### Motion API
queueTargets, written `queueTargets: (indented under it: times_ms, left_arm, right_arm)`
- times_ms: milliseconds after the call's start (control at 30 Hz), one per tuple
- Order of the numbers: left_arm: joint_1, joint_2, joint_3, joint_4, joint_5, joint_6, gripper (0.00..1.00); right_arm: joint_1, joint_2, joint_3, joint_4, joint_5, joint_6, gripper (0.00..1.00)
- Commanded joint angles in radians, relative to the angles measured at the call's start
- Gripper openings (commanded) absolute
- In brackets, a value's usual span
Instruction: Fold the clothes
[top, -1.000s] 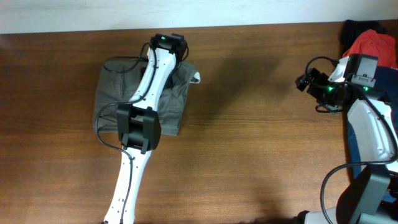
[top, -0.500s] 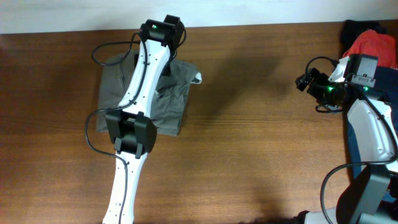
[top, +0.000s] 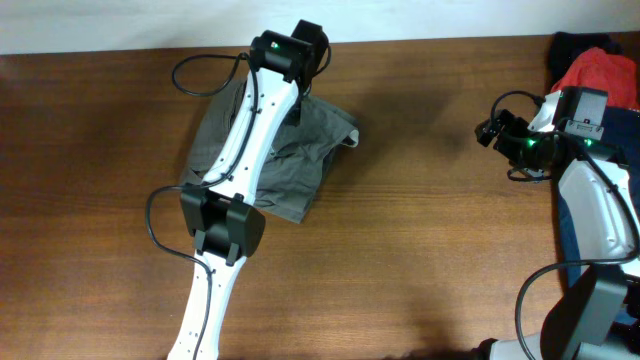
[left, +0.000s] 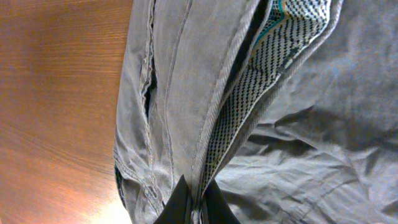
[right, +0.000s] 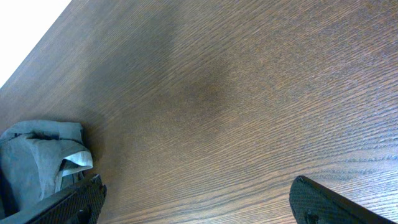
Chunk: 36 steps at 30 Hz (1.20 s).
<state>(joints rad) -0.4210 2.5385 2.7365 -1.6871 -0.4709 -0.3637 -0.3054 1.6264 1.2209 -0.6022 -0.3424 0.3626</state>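
Note:
The grey-olive shorts lie folded and a little crumpled on the wooden table, left of middle, with a small white tag at their right edge. My left gripper is at their far edge, shut on the waistband. The left wrist view shows the fingers pinching the waistband, its checked lining showing. My right gripper is open and empty above bare table at the right. Its wrist view shows spread fingers and the shorts far off.
A red garment on a dark one lies at the back right corner. The table's far edge meets a white wall. Black cables loop beside my left arm.
My left gripper has moved to the right along the table's far edge, dragging the shorts with it and turning them slightly. The right arm has not moved.

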Motion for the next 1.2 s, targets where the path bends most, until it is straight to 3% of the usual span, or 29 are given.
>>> queueTargets:
  times_ms: [0, 200, 433, 633, 867, 967, 1000, 1033, 1167]
  left_arm:
    - [0.011, -0.072, 0.020, -0.001, -0.004, 0.012, 0.01]
    - [0.015, -0.084, 0.020, -0.001, 0.000, 0.010, 0.01]
    - [-0.011, -0.091, 0.020, 0.004, 0.000, 0.151, 0.00]
    - [-0.008, -0.093, 0.020, 0.010, 0.003, 0.149, 0.00]
    - [-0.002, -0.093, 0.020, 0.014, 0.043, 0.110, 0.00]
    - [-0.002, -0.093, 0.020, 0.025, 0.067, 0.109, 0.00]
    - [-0.002, -0.093, 0.020, 0.025, 0.067, 0.106, 0.00]
    - [-0.002, -0.093, 0.020, 0.025, 0.067, 0.095, 0.00]
    - [-0.002, -0.095, 0.020, 0.024, 0.068, 0.087, 0.00]
  right_arm:
    - [-0.003, -0.004, 0.002, 0.000, -0.005, -0.003, 0.99]
    - [-0.003, -0.004, 0.002, 0.000, -0.005, -0.003, 0.99]
    - [-0.003, -0.004, 0.002, 0.000, -0.005, -0.003, 0.99]
    - [-0.003, -0.004, 0.002, 0.026, -0.017, 0.044, 0.99]
    - [0.044, 0.002, 0.000, 0.053, -0.305, 0.047, 0.96]
    - [0.180, 0.028, -0.011, 0.092, -0.274, 0.072, 0.56]
    - [0.215, 0.042, -0.011, 0.110, -0.256, 0.105, 0.49]
    - [0.272, 0.072, -0.011, 0.149, -0.220, 0.175, 0.35]
    - [0.395, 0.172, -0.011, 0.293, -0.183, 0.311, 0.14]
